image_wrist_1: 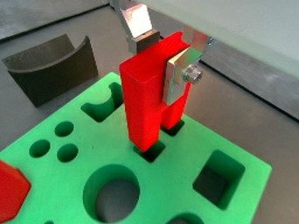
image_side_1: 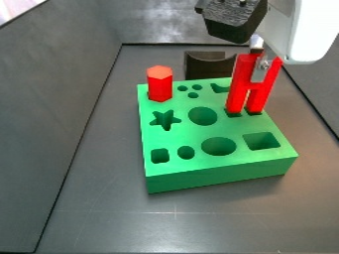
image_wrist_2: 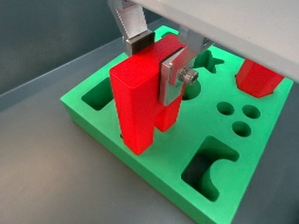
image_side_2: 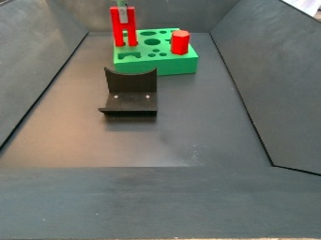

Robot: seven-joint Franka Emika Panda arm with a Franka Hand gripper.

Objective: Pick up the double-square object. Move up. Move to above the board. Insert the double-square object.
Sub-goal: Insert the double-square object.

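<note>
**Seat the bar squarely: keep it plumb and press straight down.**
Your tool [image_wrist_1: 177, 63] is over the board's [image_side_1: 225, 169] back edge, clenched on the upper part of the double-square object [image_wrist_1: 149, 98], one silver finger [image_wrist_1: 184, 72] flat on its side. The bar stands upright with its feet still just above the cut-outs of the green slab. I judge you should hold it vertical, lower slowly without twisting, and let go only once it bottoms out. The bar is tall, slim, bright red plastic, with two square legs joined by a crossbar.
</note>
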